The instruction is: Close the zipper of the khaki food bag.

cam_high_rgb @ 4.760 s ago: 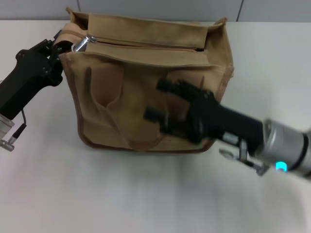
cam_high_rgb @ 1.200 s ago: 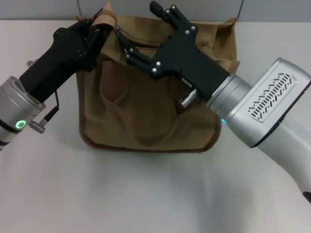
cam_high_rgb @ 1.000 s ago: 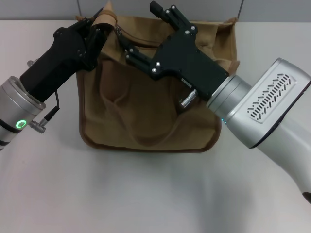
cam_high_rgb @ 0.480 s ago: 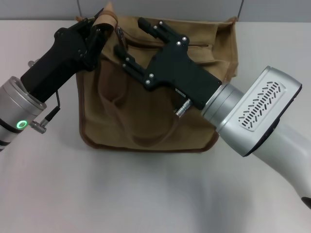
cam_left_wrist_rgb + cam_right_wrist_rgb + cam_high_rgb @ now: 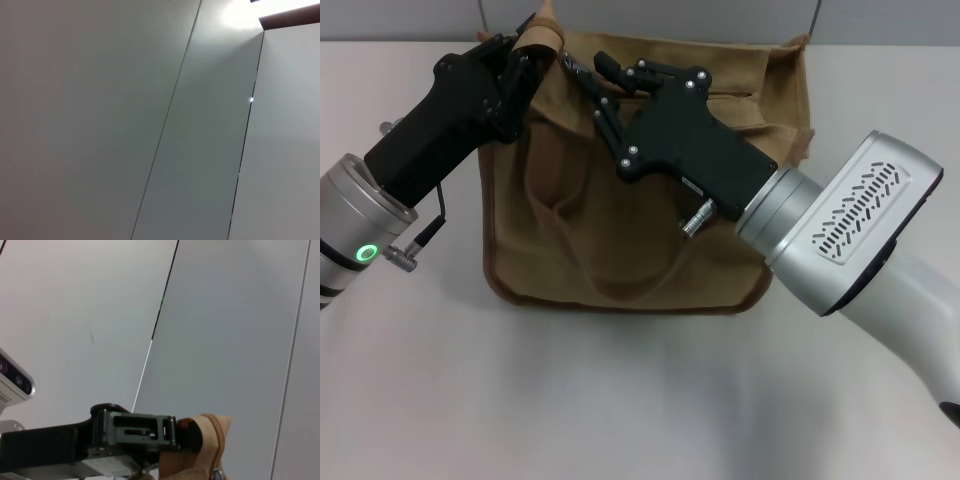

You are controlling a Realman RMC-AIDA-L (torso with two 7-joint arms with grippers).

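While the khaki food bag [image 5: 620, 200] stands upright on the white tabletop [image 5: 620, 400], two black grippers meet at its far left top corner.

From the left, the left gripper [image 5: 525, 55] is clenched on a brown fabric tab at the bag's far left corner; the right wrist view shows that gripper [image 5: 172, 432] clamped on the tan fabric. Reaching in from the right, the right gripper [image 5: 588, 75] lies across the bag's top panel, its fingers still about half open at the left end of the zipper [image 5: 575, 68], just beside the left gripper. Whether those fingers actually pinch the small pull, I cannot tell. Running to the right under the right gripper's body, the zip line crosses the top panel toward the bag's far right corner. Only a grey wall shows in the left wrist view.
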